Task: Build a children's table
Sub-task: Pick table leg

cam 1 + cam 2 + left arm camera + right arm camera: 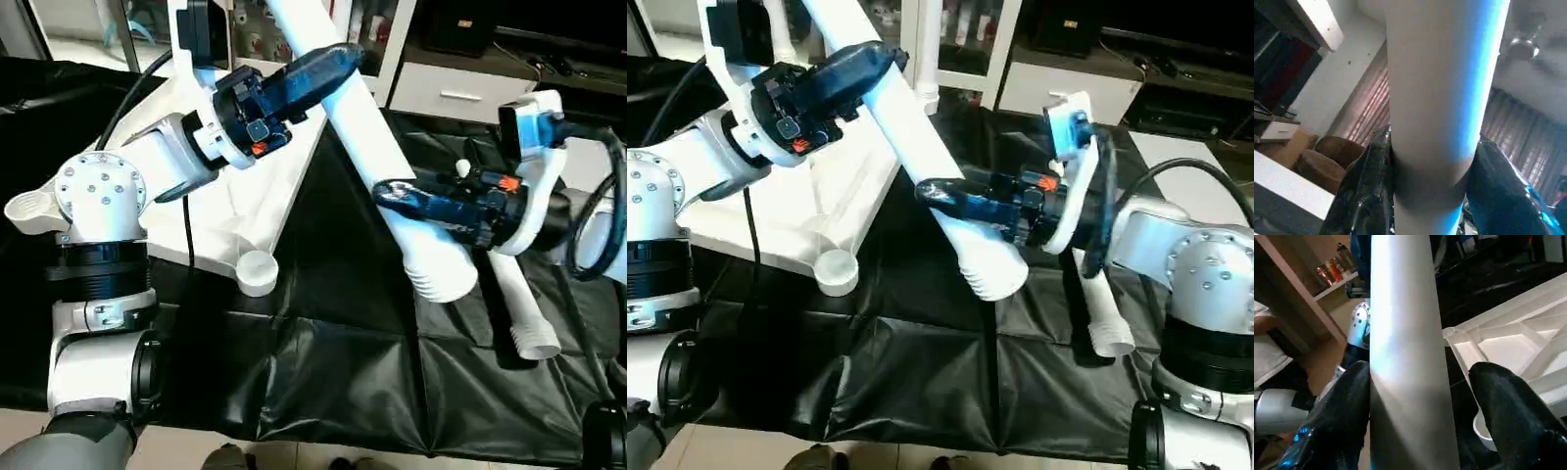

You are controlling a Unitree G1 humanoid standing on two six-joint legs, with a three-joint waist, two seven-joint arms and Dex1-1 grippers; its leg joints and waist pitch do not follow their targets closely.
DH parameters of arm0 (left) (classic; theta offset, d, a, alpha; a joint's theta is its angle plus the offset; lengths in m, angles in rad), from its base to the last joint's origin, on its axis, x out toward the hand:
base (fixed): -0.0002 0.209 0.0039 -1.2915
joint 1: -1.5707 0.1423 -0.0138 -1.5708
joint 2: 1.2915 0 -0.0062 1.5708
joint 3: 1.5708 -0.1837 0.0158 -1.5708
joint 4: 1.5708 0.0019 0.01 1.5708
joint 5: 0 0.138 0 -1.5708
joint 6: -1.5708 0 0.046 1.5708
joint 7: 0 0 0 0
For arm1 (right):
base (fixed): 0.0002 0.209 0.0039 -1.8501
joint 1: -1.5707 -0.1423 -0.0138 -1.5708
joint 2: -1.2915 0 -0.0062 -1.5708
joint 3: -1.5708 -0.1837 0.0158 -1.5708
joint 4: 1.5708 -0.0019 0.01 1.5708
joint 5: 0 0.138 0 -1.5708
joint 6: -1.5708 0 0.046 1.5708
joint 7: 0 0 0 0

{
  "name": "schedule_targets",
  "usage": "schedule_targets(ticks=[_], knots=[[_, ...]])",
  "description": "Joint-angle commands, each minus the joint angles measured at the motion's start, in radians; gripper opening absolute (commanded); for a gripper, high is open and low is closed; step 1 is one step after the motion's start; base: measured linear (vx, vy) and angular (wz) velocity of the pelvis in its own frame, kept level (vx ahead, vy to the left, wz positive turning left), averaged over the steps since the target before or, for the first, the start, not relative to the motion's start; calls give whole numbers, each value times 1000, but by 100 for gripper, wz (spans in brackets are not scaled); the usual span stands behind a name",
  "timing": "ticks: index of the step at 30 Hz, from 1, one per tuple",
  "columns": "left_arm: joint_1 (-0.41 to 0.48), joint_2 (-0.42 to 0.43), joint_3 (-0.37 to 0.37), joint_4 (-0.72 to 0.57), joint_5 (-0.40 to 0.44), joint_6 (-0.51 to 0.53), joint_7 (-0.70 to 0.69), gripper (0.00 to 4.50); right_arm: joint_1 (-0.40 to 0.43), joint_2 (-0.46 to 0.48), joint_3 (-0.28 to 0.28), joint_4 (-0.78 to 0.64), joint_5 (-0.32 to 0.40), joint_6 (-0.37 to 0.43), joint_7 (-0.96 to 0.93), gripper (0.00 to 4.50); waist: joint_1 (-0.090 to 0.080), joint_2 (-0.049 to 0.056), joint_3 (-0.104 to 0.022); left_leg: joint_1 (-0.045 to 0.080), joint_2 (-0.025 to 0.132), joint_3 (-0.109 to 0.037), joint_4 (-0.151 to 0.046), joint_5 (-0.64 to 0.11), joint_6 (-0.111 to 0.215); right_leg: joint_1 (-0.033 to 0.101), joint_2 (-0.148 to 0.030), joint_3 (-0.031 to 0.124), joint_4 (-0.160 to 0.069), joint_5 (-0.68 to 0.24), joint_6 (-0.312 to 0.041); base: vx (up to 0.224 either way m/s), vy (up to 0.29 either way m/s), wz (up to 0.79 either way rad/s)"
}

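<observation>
A long white leg (pixel 367 137) hangs slanted above the work, its ribbed wide end (pixel 443 277) pointing down toward me. My left gripper (pixel 328 69) is shut on the leg's upper part, and both fingers (pixel 1369 186) press its sides. Lower down, my right gripper (pixel 407 208) straddles the thicker part. One of its fingers (pixel 1349 396) lies against the leg, while a gap shows at the other. The white table top (pixel 265 166) lies underside up at the left, with a round corner socket (pixel 257 272) at its near corner.
A second white leg (pixel 524 311) lies on the black cloth (pixel 343 372) under my right forearm. Another corner socket (pixel 29 208) sticks out at the far left. White and dark cabinets (pixel 460 93) stand behind the work.
</observation>
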Motion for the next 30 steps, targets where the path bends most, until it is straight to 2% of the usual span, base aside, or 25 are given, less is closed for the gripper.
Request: schedule_targets(ticks=[1,7,16,20,22,23,24,25,26,27,28,30], knots=[[-32,3,7,-39,-48,18,-17,175,1,-22,-55,8,-10,8,-38,332,1,6,-68,20,85,-34,-81,-81,-18,47,-107,60,-73,-264,-198,0,0,0],[-33,7,9,-42,-46,26,-15,175,-6,-23,-48,4,12,18,-60,332,1,3,-66,20,84,-32,-82,-50,-8,48,-105,60,-69,-209,-212,0,0,0],[-35,18,-1,-38,-41,25,-16,175,-4,-30,-33,-3,33,18,-79,332,1,3,-64,20,85,-31,-84,-53,-9,49,-106,59,-72,-216,-212,0,0,0],[-37,27,-21,-35,26,7,54,175,14,-43,3,-32,-3,-8,-95,332,1,4,-64,21,88,-32,-86,-55,-19,49,-105,59,-70,-211,-203,0,0,0],[-51,28,-63,-17,150,-61,155,175,31,-63,68,-60,-86,-56,-95,332,2,5,-63,19,89,-33,-87,-66,-27,48,-105,60,-73,-224,-186,0,0,0],[-59,28,-81,-7,200,-92,191,175,37,-70,102,-68,-129,-82,-99,332,0,2,-61,20,89,-34,-89,-82,-36,47,-105,62,-80,-262,-149,0,0,0],[-67,30,-104,1,254,-127,221,175,43,-77,144,-77,-180,-114,-106,332,-1,2,-61,20,87,-34,-89,-81,-37,49,-107,63,-79,-268,-147,0,0,0],[-71,22,-107,3,262,-135,234,175,44,-70,165,-81,-200,-125,-117,332,-2,-2,-62,18,87,-34,-88,-74,-38,49,-106,62,-79,-270,-138,0,0,0],[-77,5,-114,2,273,-147,253,175,47,-55,213,-88,-241,-147,-140,332,0,0,-63,17,88,-36,-88,-69,-40,49,-107,62,-76,-262,-137,0,0,0],[-77,3,-115,2,274,-148,254,175,47,-53,219,-89,-246,-150,-142,332,-3,1,-64,18,87,-36,-87,-54,-38,48,-106,61,-74,-237,-146,0,0,0],[-77,-8,-121,-5,268,-145,256,175,47,-34,248,-87,-263,-158,-164,332,-5,-2,-67,17,88,-36,-86,-32,-33,50,-106,61,-67,-194,-164,0,0,0],[-63,-31,-143,-26,278,-146,268,175,53,3,361,-75,-349,-195,-210,332,-7,-3,-69,16,86,-33,-83,1,-22,50,-106,60,-61,-130,-194,0,0,0]])
